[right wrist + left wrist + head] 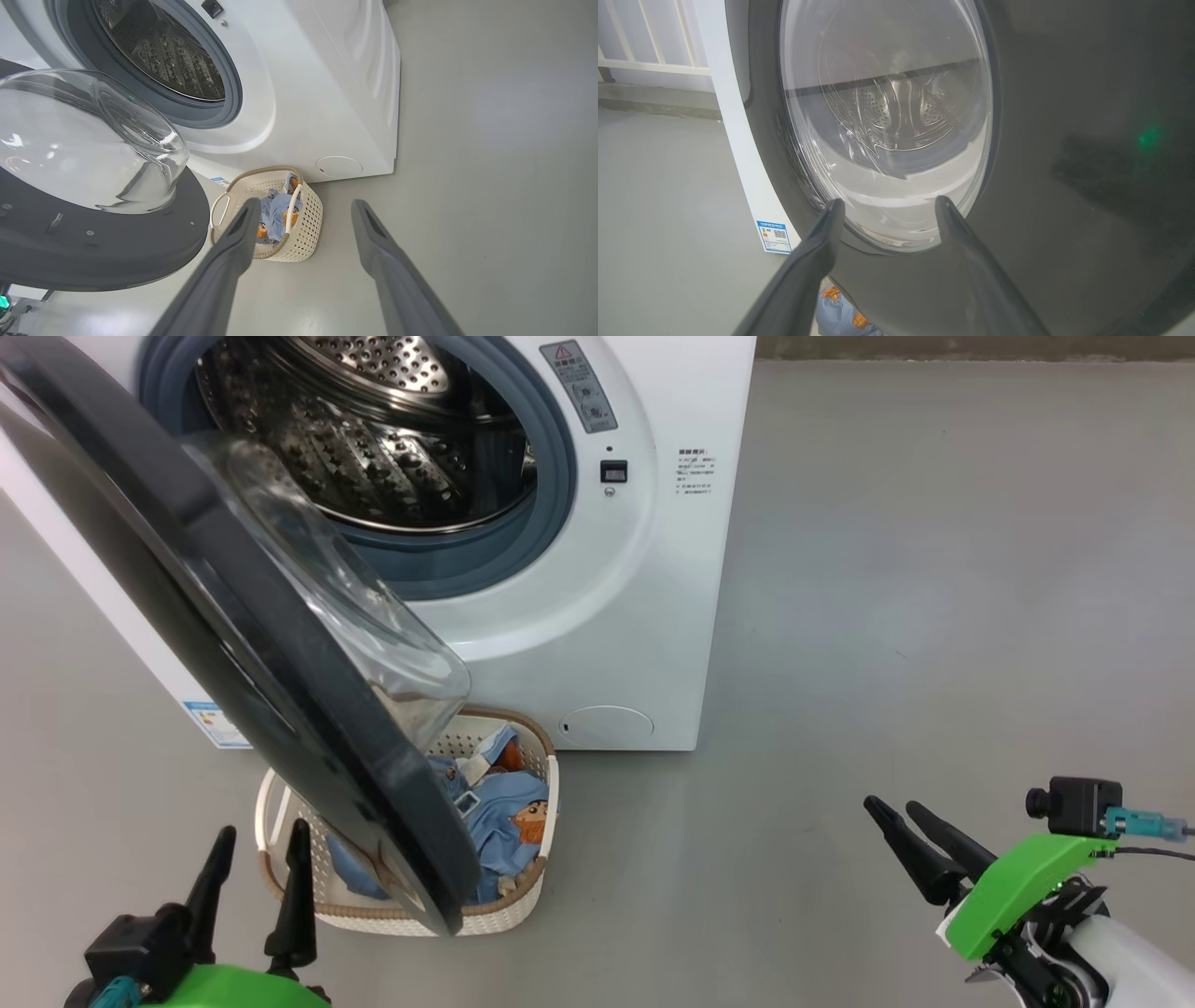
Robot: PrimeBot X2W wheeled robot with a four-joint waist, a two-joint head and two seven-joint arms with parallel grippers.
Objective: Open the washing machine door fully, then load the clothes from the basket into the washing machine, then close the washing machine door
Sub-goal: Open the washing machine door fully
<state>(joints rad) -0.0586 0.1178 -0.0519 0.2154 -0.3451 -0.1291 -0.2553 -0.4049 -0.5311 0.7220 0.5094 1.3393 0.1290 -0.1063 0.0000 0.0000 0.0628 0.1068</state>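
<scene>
The white washing machine (597, 579) stands ahead with its steel drum (392, 439) exposed. Its black-ringed door (233, 644) with the bulging glass bowl (355, 607) swings out to the left, partway open, and hangs over the cream basket (537, 887). Light-blue printed clothes (509, 817) lie in the basket. My left gripper (261, 845) is open at the lower left, just outside the door; in the left wrist view its fingers (817, 252) point at the door's outer face (1064, 186). My right gripper (896, 812) is open and empty at the lower right, aimed toward the basket (303, 224).
Bare grey floor (934, 616) stretches to the right of the machine. A pale railing (649, 56) stands behind the machine's left side. A blue label (215, 723) sits low on the machine's left corner.
</scene>
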